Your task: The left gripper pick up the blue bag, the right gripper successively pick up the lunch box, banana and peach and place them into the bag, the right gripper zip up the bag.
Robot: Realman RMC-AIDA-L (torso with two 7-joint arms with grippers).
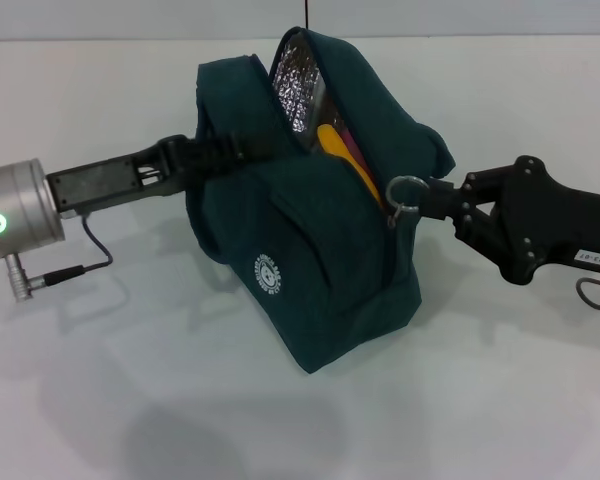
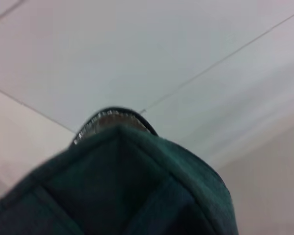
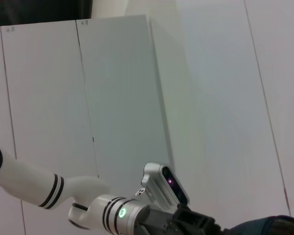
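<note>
White table [image 1: 100,400] | left gripper [image 1: 242,148] opening at blue bag [image 1: 310,270] | right gripper [image 1: 420,197] grasping zipper pull [image 1: 400,190]

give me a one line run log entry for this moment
stage: zipping | left pincer: opening at blue bag strap, bag tilted | right pincer: at zipper pull | bag mouth: part open, yellow item inside

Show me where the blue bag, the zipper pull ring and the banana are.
blue bag [image 1: 310,290], head view, on its front panel beside the round logo.
zipper pull ring [image 1: 406,190], head view, on the metal loop.
banana [image 1: 348,160], head view, on the yellow strip inside the opening.
</note>
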